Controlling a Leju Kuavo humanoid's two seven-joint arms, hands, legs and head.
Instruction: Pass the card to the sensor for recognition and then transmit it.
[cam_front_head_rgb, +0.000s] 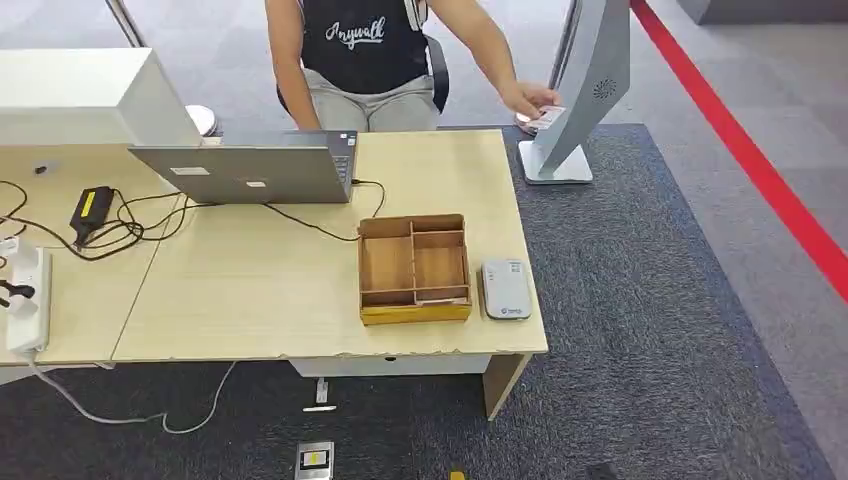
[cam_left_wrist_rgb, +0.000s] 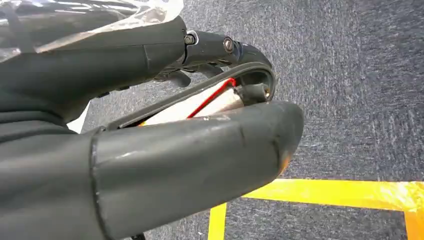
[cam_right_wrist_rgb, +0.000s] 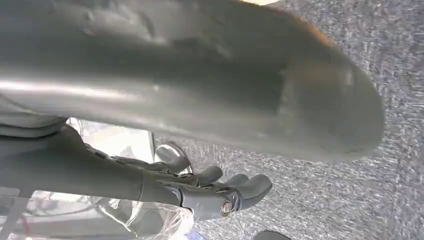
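Card (cam_front_head_rgb: 548, 117) in a person's hand (cam_front_head_rgb: 528, 98), just beyond the counter (cam_front_head_rgb: 250, 290) far corner, well behind the grey sensor (cam_front_head_rgb: 506, 289) by the wooden tray (cam_front_head_rgb: 414, 268). Left hand (cam_left_wrist_rgb: 165, 115) grip unclear; right hand (cam_right_wrist_rgb: 210, 150) holds nothing, fingers loosely apart.

— What do we see at our left hand (cam_left_wrist_rgb: 165, 125)?
— The thick grey thumb (cam_left_wrist_rgb: 200, 155) lies close to camera, the darker fingers (cam_left_wrist_rgb: 220, 47) curled beyond it.
— And past the hand?
— Grey carpet (cam_left_wrist_rgb: 350, 75), with yellow tape (cam_left_wrist_rgb: 340, 192) below the thumb tip.
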